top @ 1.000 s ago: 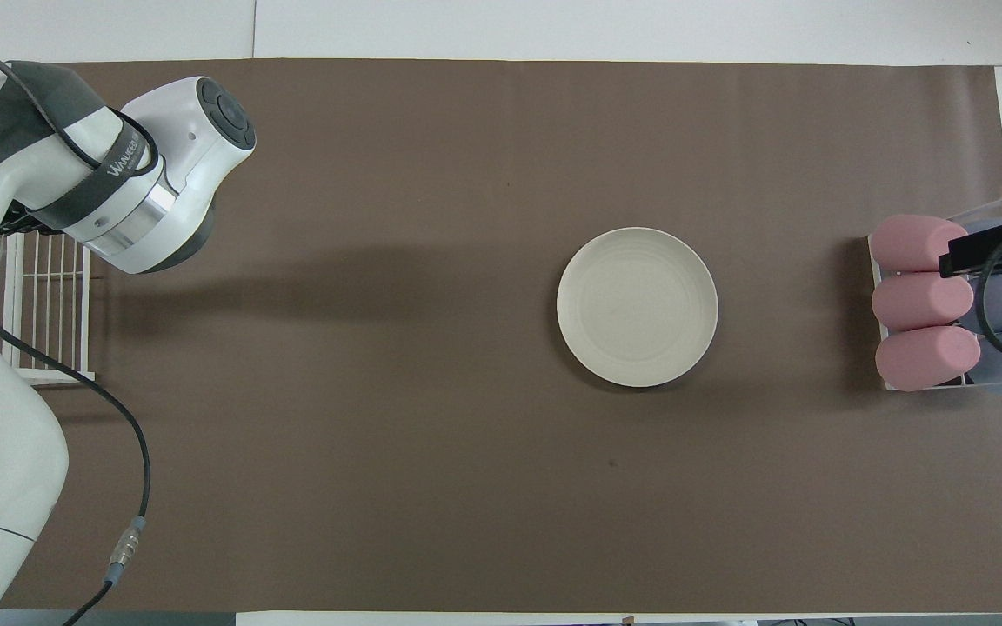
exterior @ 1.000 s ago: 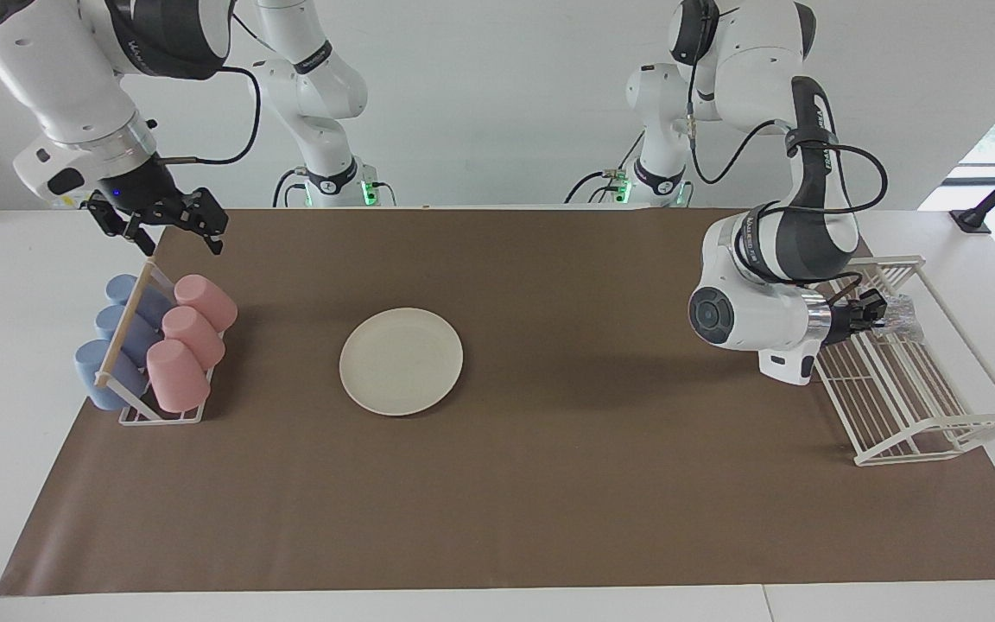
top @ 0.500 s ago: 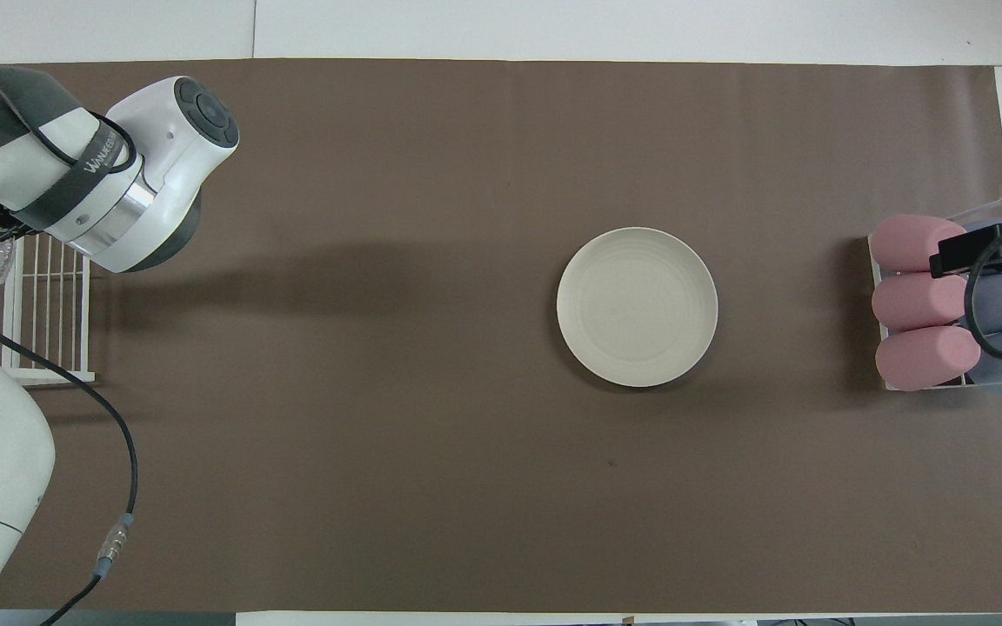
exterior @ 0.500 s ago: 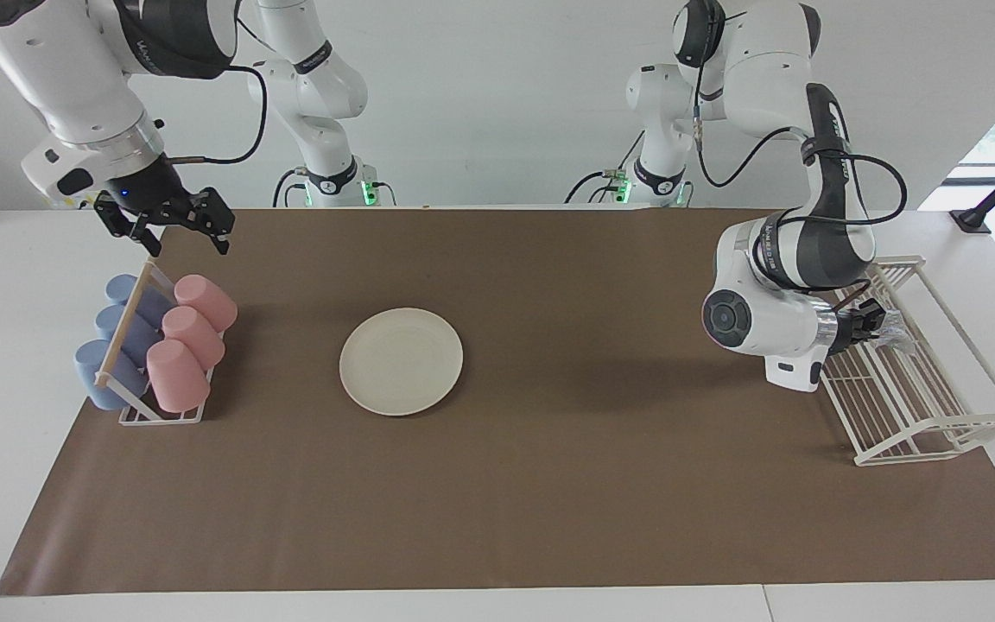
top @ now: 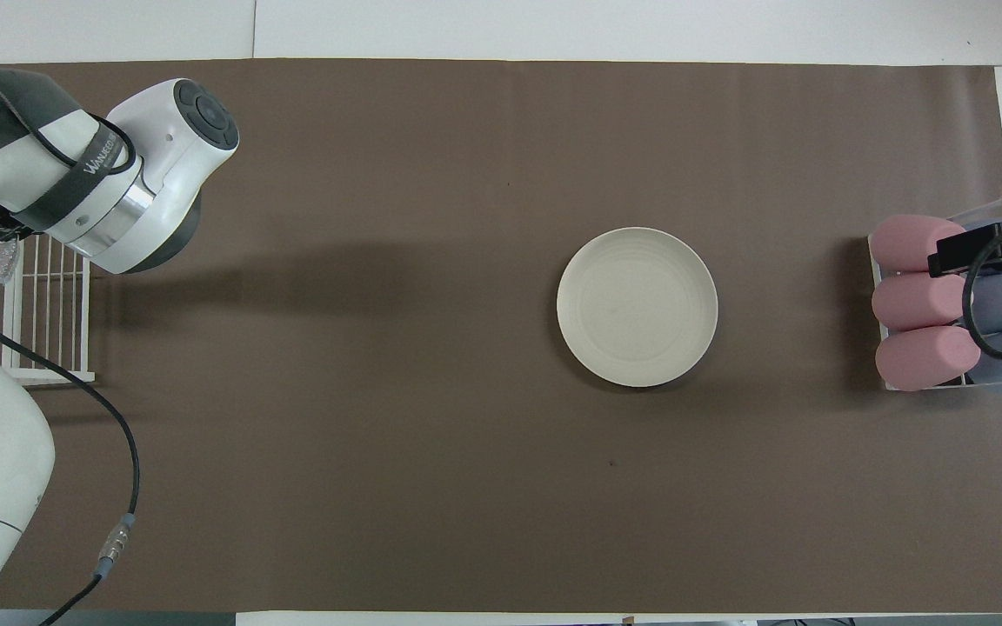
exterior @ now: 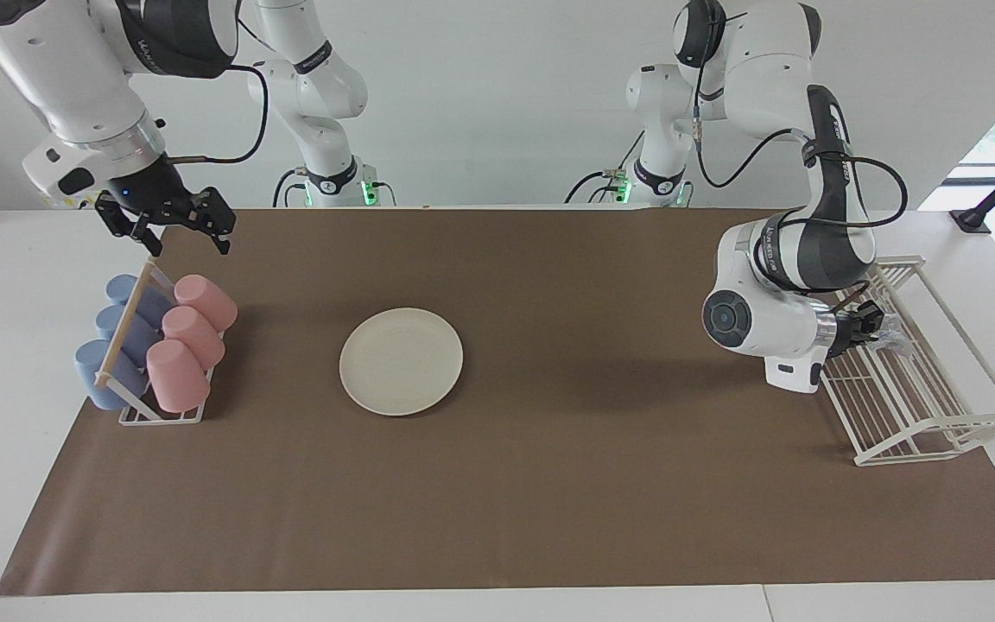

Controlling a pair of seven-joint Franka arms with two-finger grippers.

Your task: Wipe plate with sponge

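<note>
Plate [exterior: 401,361] lies flat on the brown mat [exterior: 549,518], mid-surface, nearer the right arm's end, bare. Sponge [exterior: 892,333] sits in the white wire rack [exterior: 929,432] at the left arm's end. Left claw [exterior: 871,323] low at the rack, tips against the sponge; its fingers are nearly closed; cannot tell whether they grip it. Right claw [exterior: 176,226] hangs empty, fingers spread wide, over the mat's edge beside the cup rack [exterior: 161,415] with its pink cups [exterior: 195,333] and blue cups [exterior: 109,345]; that arm waits.
</note>
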